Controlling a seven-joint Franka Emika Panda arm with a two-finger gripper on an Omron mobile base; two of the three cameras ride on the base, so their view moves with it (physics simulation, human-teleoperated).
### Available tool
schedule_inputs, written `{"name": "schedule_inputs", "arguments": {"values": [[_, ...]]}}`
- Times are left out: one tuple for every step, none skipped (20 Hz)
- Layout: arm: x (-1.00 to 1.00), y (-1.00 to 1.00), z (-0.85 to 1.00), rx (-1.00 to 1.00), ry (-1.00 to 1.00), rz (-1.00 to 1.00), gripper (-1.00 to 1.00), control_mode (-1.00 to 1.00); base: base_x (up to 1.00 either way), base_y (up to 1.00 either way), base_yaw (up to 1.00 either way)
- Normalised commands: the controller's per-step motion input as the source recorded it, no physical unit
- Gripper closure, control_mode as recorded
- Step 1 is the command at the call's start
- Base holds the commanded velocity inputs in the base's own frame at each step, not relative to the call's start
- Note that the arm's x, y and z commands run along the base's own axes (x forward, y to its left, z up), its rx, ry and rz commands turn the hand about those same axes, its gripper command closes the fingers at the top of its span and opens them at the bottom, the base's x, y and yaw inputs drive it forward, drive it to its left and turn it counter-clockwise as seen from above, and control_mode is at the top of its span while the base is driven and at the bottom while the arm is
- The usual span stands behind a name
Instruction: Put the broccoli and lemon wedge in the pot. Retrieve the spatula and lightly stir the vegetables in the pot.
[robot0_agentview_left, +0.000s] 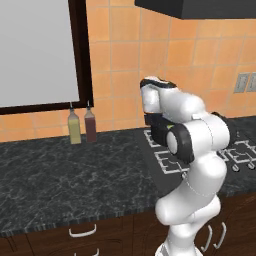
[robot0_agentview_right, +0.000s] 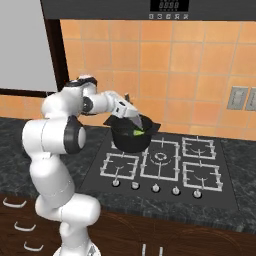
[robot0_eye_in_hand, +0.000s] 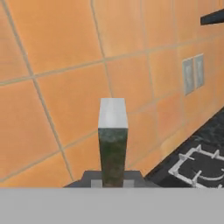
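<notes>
A: Where is the claw (robot0_agentview_right: 134, 120), and how does it stand?

B: In the right base view it hangs over the pot (robot0_agentview_right: 131, 136), angled downward. Its jaws are clenched on the spatula (robot0_eye_in_hand: 113, 140). The hand view shows this best: a flat strip rises from between the two dark finger tips (robot0_eye_in_hand: 96, 183), mottled dark green below and pale grey-white at its top, set against the orange wall tiles (robot0_eye_in_hand: 57, 65).

A: And the spatula in the right base view?

B: A pale pointed shape slants from the claw down into the pot's mouth; its lower end cannot be made out.

A: What lies inside the pot?

B: A small bright yellow-green piece, the lemon wedge (robot0_agentview_right: 137, 132), shows just inside the rim near the spatula's end. Whether the two touch cannot be told.

A: Where does the pot stand?

B: On the rear left burner of the stove (robot0_agentview_right: 165, 165), close to the wall.

A: Anything farther off?

B: In the left base view, two bottles (robot0_agentview_left: 82, 126) stand side by side at the back of the dark marbled surface (robot0_agentview_left: 65, 175), well left of the stove. Wall outlets (robot0_agentview_right: 242, 99) sit on the tiles to the right.
</notes>
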Motion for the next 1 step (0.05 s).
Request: {"name": "schedule_inputs", "arguments": {"values": [[0.00, 0.57, -0.70, -0.27, 0.00, -0.04, 1.00, -1.00, 0.00, 0.00, 0.00]]}}
